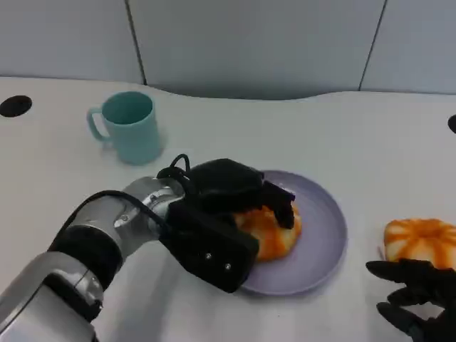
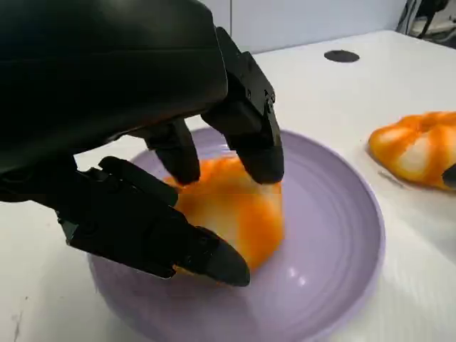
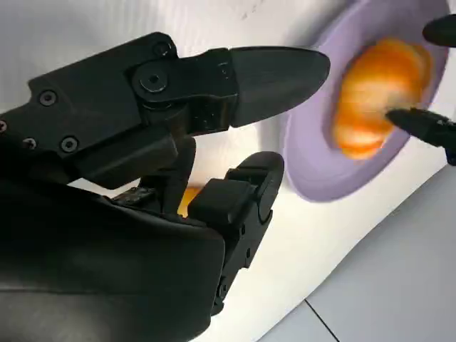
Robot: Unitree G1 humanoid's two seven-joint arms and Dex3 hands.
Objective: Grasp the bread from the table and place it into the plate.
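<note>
An orange and white bread (image 1: 272,234) (image 2: 239,210) (image 3: 374,100) lies on the lilac plate (image 1: 324,242) (image 2: 335,278) (image 3: 306,167). My left hand (image 1: 235,191) (image 2: 178,142) is letting go of it, with fingers on its top and the thumb against its near side. My right hand (image 1: 417,299) (image 3: 185,135) hovers at the table's front right, fingers apart and holding nothing, just in front of a second bread (image 1: 422,241) (image 2: 417,149) that lies on the table right of the plate.
A teal mug (image 1: 132,128) stands at the back left of the table. A black round hole (image 1: 14,105) (image 2: 342,55) sits in the tabletop by each far side. A grey wall runs behind the table's curved back edge.
</note>
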